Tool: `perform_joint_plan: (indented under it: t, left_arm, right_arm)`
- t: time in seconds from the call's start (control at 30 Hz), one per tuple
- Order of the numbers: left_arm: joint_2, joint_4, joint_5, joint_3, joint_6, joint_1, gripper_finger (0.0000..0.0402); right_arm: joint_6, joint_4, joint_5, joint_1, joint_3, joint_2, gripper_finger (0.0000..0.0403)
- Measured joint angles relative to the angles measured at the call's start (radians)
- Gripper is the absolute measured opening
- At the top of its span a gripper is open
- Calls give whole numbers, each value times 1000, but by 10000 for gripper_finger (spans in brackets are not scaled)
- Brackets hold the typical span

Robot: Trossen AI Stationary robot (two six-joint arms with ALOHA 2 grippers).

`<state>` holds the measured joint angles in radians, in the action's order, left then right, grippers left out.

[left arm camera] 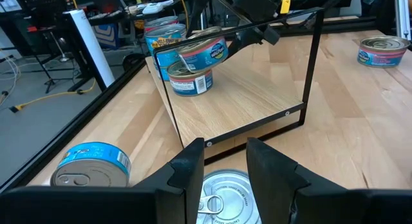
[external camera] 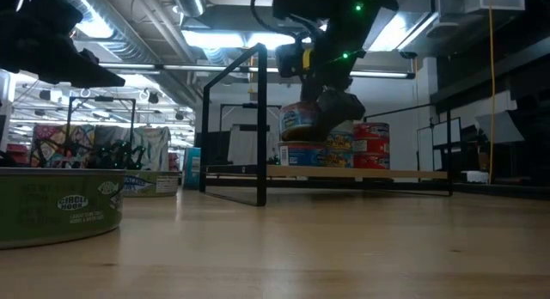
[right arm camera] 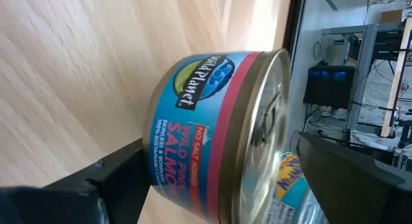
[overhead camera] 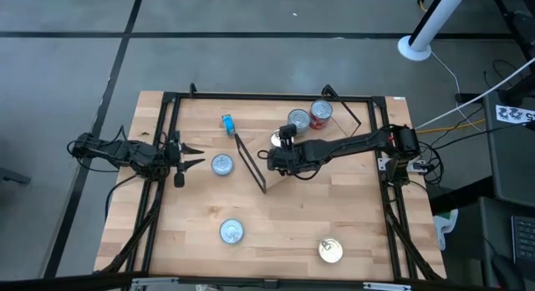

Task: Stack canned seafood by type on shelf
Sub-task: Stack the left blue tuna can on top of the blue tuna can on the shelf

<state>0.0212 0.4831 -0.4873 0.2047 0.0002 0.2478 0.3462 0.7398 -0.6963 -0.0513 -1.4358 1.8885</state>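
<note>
Tabletop [overhead camera: 276,232]: four loose tins [overhead camera: 231,232]

Evenly and softly lit from overhead in the high view; only faint, short shadows on the tabletop [overhead camera: 334,207], with small glints on the silver lids.

Strongly backlit in the low view: bright ceiling strip lights [external camera: 232,37] across the upper centre, arm and shelf frame [external camera: 260,127] reduced to near silhouettes. Dim foreground; green tin [external camera: 56,204] at lower left large and soft, out of focus.

Bright and fairly crisp in the left wrist view, with bent straight lines toward the edges.

Very close and slightly blurred in the right wrist view, with glare along the salmon tin [right arm camera: 212,130] lid.
</note>
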Motion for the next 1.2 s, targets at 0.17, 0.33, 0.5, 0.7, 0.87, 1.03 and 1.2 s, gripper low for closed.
perform_joint_plan:
  t: [0.17,0.33,0.5,0.7,0.87,1.03,1.2]
  left_arm:
    - [0,0,0,0,0,0,111]
    - [0,0,0,0,0,0,111]
    - [0,0,0,0,0,0,111]
    - [0,0,0,0,0,0,111]
    - [0,0,0,0,0,0,111]
    - [0,0,0,0,0,0,111]
    - [0,0,0,0,0,0,111]
  right_arm:
    - [0,41,9,0,-54,0,365]
    - [0,53,42,9,-70,0,365]
    - [-2,63,91,34,-70,0,365]
    - [-1,65,91,47,-70,0,365]
    - [-2,73,148,60,-70,0,365]
    - [-2,73,151,59,-70,0,365]
    - [-2,71,151,58,-70,0,365]
